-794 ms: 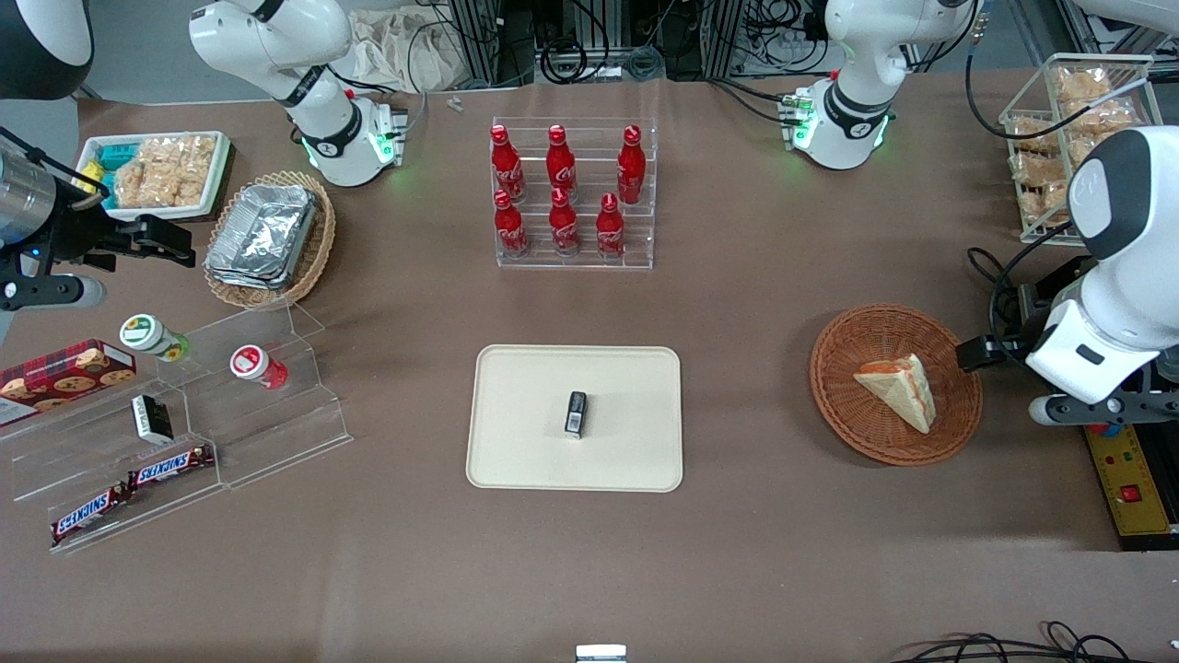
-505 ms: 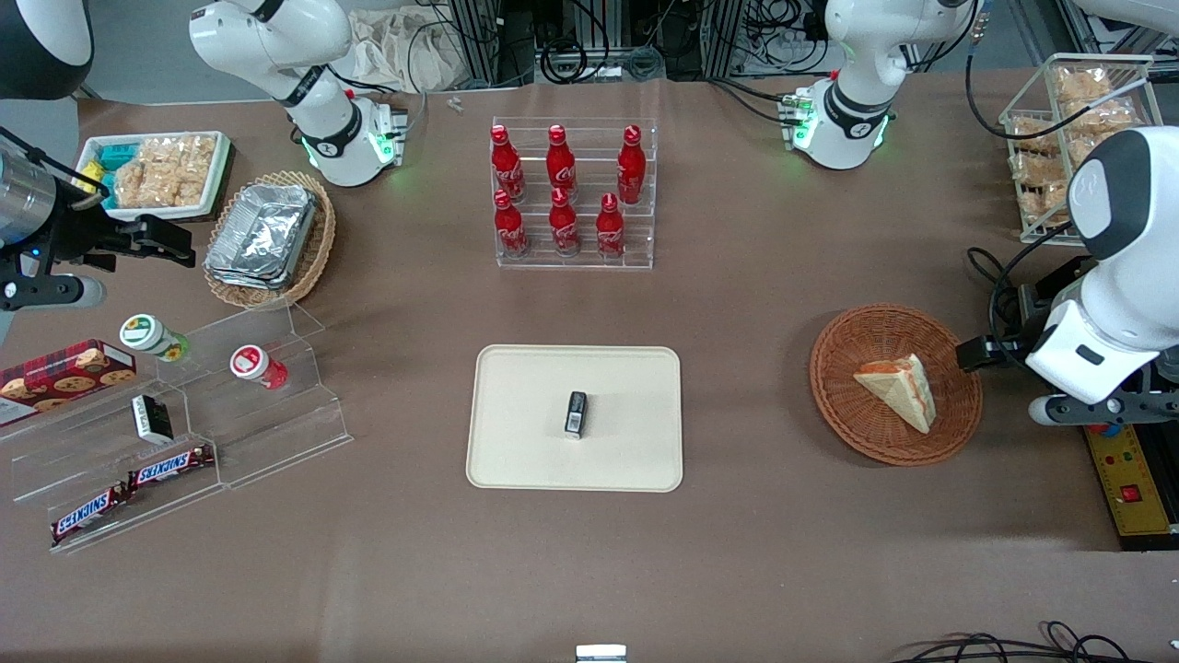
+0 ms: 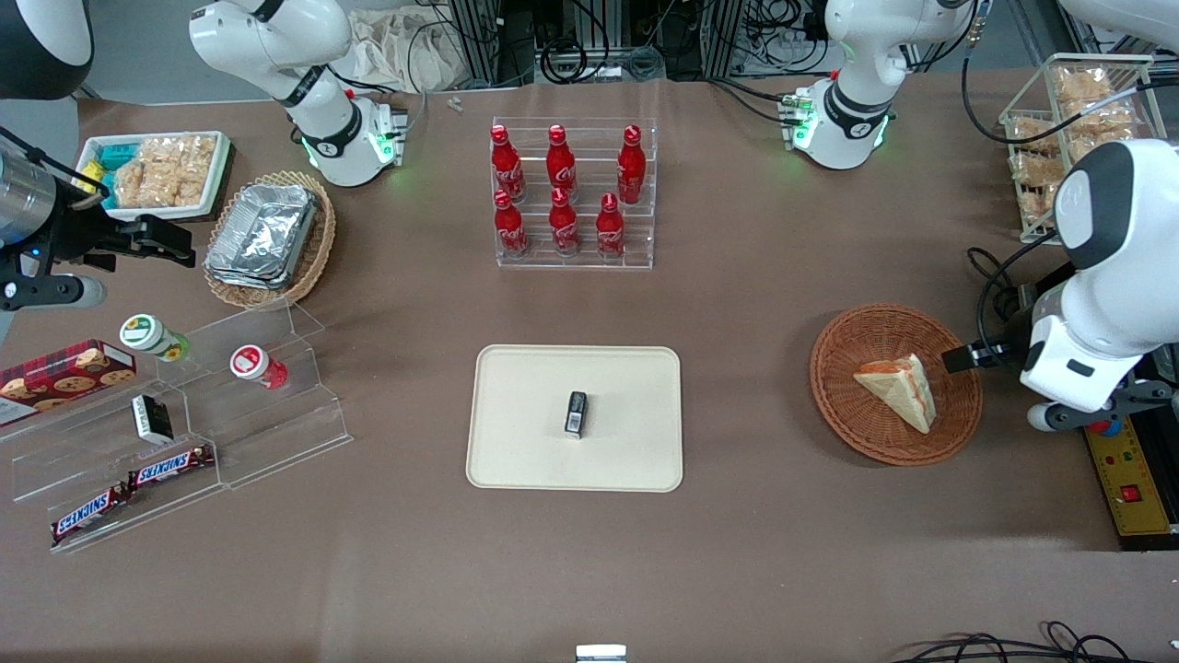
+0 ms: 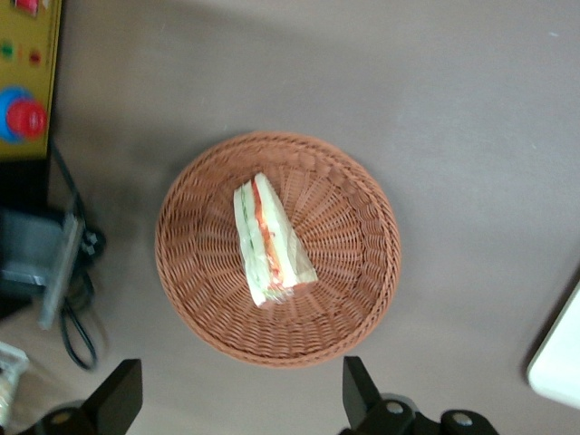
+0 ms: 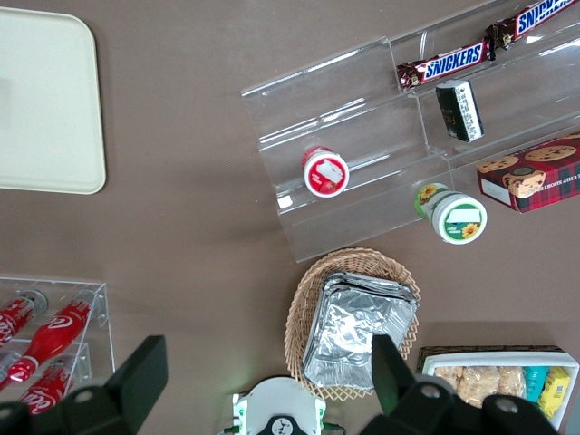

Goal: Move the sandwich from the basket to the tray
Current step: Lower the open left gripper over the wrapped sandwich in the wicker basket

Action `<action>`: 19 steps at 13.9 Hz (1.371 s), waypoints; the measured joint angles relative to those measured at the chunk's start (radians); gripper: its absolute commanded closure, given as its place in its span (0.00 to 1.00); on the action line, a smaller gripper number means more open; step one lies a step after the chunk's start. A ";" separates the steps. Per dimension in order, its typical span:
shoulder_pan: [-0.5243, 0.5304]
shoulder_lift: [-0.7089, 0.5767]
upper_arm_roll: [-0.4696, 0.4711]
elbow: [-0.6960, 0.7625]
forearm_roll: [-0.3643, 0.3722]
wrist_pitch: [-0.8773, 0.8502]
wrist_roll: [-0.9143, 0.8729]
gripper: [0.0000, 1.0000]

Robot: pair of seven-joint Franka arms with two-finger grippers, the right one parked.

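Because the gripper [image 4: 237,412] hangs open above the basket [image 4: 362,272], a skewed descent risks crushing the sandwich [image 4: 269,243].

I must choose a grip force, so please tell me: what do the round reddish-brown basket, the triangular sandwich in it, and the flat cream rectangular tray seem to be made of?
The round reddish-brown basket looks like woven wicker, with visible radial strands and a matte finish. The triangular sandwich appears to be soft white bread with red, orange and green filling layers. The flat cream rectangular tray seems smooth matte plastic or pulp; I cannot tell which. The open gripper hovers above the basket.
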 measured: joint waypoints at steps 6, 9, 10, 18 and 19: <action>0.002 0.005 -0.009 -0.151 -0.015 0.179 -0.165 0.00; 0.006 0.011 -0.006 -0.246 -0.016 0.312 -0.172 0.00; 0.006 0.016 -0.005 -0.270 -0.016 0.349 -0.174 0.00; 0.011 0.062 0.005 -0.330 -0.018 0.464 -0.241 0.00; 0.011 0.067 0.005 -0.332 -0.019 0.469 -0.268 0.00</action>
